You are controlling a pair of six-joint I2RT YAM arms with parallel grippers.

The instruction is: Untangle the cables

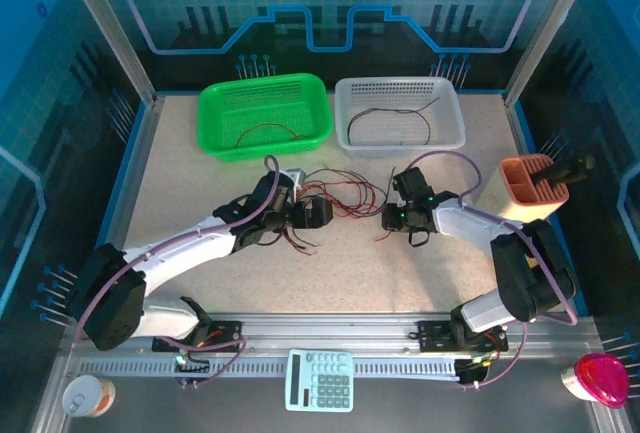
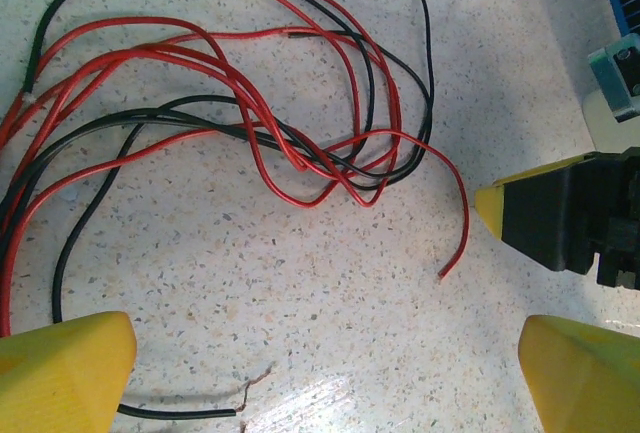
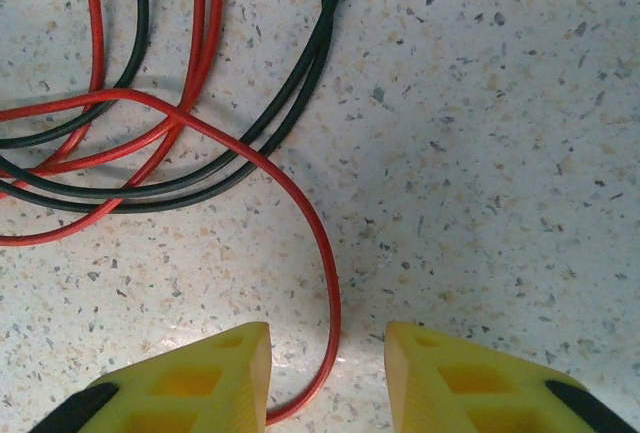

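From above, we see a green basket (image 1: 308, 93) at the far edge of the bench (image 1: 190, 183), with a thin reddish wire looped inside it. Just beside it is a white basket (image 1: 452, 113) holding a looped black wire. At the right edge a brown holder (image 1: 520, 196) carries a dark object. Both arms reach inward and low over the bench. The left tool (image 1: 318, 211) and the right tool (image 1: 392, 218) face each other across the cables (image 1: 345, 196), a loose red-and-black tangle lying on the bench between them.

In the left wrist view, the left tool (image 2: 325, 373) has its yellow fingertips (image 2: 65, 368) spread wide and holds nothing. The cables (image 2: 335, 158) lie ahead of it on the speckled bench. Red and black strands loop over one another, and several loose ends point outward.

In the right wrist view, the right tool (image 3: 327, 373) has its jaws apart, with a narrow gap between the fingertips (image 3: 200, 383). A single red strand runs through that gap, unclamped, and curves towards one fingertip at the bottom. The rest of the cables (image 3: 180, 125) cross in curves at the upper left.
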